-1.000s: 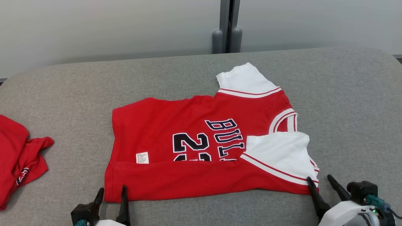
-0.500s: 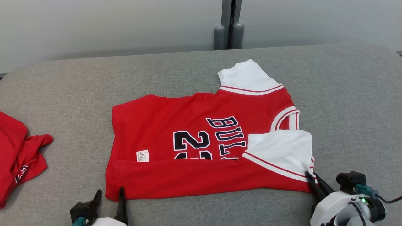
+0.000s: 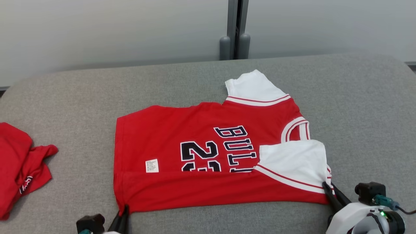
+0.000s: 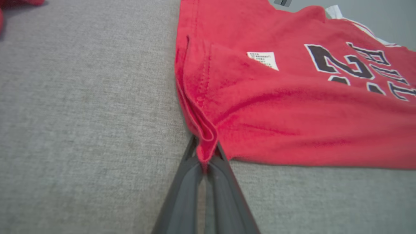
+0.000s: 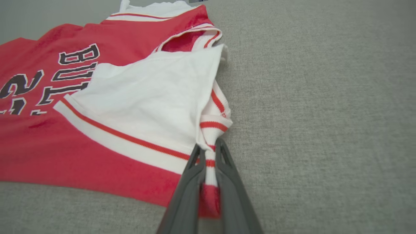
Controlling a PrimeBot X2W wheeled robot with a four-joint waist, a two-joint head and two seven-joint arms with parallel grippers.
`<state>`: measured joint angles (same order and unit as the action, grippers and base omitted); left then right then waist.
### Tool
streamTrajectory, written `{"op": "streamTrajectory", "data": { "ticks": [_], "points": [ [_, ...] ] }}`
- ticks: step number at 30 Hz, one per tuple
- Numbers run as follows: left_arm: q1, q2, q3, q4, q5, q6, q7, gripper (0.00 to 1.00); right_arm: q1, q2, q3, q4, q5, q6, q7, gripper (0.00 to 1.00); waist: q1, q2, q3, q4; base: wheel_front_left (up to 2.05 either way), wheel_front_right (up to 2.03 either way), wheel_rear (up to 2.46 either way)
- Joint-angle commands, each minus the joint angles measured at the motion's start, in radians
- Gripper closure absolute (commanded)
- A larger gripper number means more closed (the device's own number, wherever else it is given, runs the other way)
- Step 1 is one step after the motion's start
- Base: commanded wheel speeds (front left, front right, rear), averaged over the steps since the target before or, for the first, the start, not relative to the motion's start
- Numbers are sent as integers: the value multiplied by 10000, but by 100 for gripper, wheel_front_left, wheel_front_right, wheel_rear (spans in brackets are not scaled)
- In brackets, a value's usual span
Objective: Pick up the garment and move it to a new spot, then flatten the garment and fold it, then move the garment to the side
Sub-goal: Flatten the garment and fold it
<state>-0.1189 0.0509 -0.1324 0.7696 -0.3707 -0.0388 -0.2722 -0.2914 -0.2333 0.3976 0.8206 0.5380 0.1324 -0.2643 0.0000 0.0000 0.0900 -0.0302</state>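
1. My left gripper (image 4: 205, 152) is closed on the near-left hem corner of the garment (image 3: 201, 143). The wrist view shows doubled red layers pinched right at the fingertips.
2. My right gripper (image 5: 208, 150) is clamped on the near-right corner, holding the striped rib trim beside the folded-over white sleeve (image 3: 292, 159).
3. The garment lies flat across the middle of the grey padded surface (image 3: 65, 97), with its near edge already folded up over the lower part of the number.
4. Risk on the left: the bite looks shallow, so one layer could slip free when I lift and the fold would open.
5. Risk on the right: that trim is narrow and stretchy. It may pull out, or the sleeve may flop back.
6. Uneven lifting between the arms would skew the fold, and dragging across the rough cloth could bunch it.
7. I see no container; another red garment (image 3: 16, 162) lies loose on the surface, well apart to the left.
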Motion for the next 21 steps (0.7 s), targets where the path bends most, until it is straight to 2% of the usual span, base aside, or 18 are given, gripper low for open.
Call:
{"op": "streamTrajectory", "data": {
  "ticks": [1, 9, 17, 18, 19, 21],
  "points": [
    [372, -4, -29, 246, -122, -113, 138, 100, 205, -74, -100, 18, 11, -31, 5, 100, 0, 0, -266, 50, 0, 0, 0],
    [1179, 60, 692, 82, 434, 310, 101, 100, 990, 71, -246, 34, 83, -31, 3, 100, 0, 0, -1056, 179, 0, 0, 0],
    [1727, 74, 1187, -55, 713, 203, 89, 100, 1653, -215, -220, -305, 251, -32, 3, 100, 0, 0, -1195, 230, 0, 0, 0],
    [1684, 77, 1199, -118, 670, 166, 89, 31, 1627, -252, -345, -302, 286, -36, 3, 78, 0, 0, -1144, 226, 0, 0, 0],
    [1602, 79, 1224, -235, 558, 112, 89, 0, 1533, -263, -459, -341, 258, -45, 3, 0, 0, 0, -1091, 221, 0, 0, 0],
    [1382, 47, 1172, -564, 645, 132, 80, 0, 1322, -210, -576, -458, 148, -25, 3, 0, 0, 0, -964, 229, 0, 0, 0]
  ]
}}
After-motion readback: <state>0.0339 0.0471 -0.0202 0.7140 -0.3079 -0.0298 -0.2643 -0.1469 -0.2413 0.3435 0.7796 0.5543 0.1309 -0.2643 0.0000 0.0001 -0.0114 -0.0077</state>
